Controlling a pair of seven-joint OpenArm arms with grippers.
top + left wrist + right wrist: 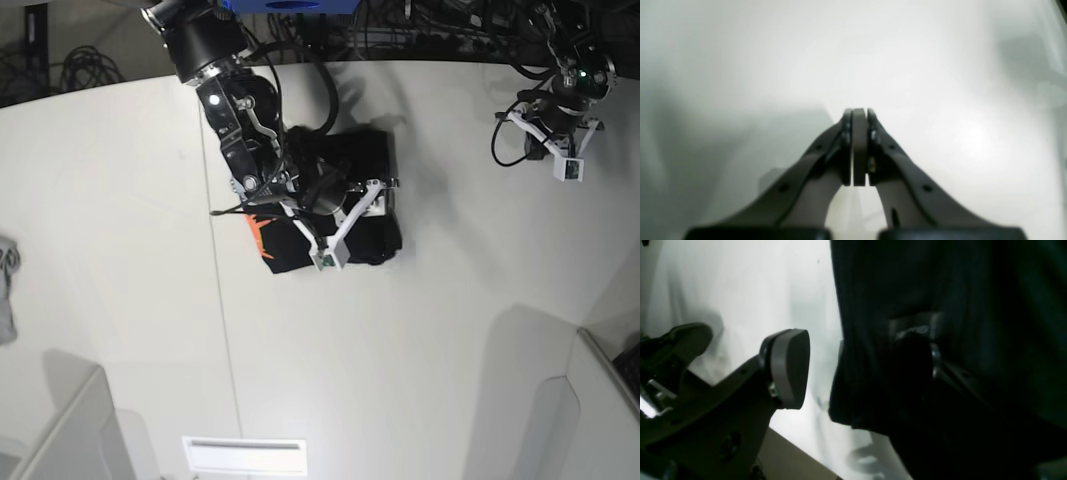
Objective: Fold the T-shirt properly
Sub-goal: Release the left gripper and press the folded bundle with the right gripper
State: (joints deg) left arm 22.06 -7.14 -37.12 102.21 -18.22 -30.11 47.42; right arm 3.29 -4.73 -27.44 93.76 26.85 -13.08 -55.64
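Right up against the right wrist camera, the right gripper (853,370) stands with its jaws spread wide: one grey rubber pad (790,368) hangs clear over the white table (740,290), while the opposite finger hangs above dark cloth. Nothing is pinched between them, though the far finger hovers over the large black cotton T-shirt (940,306), whose edge lies below the gap.

Close to the left wrist camera, the left gripper (859,146) has its two grey pads pressed flat together with nothing caught between them, hovering over bare white tabletop.

Farther off, the base view shows the T-shirt (365,160) as a compact folded bundle on the white table (420,340), toward the back and a little left of the middle, with a sliver of orange print (257,232) showing at its left edge. The right arm bends down over this bundle. Well apart, at the back right corner, the left arm sits tucked. A small grey cloth (6,290) lies at the table's far left edge.
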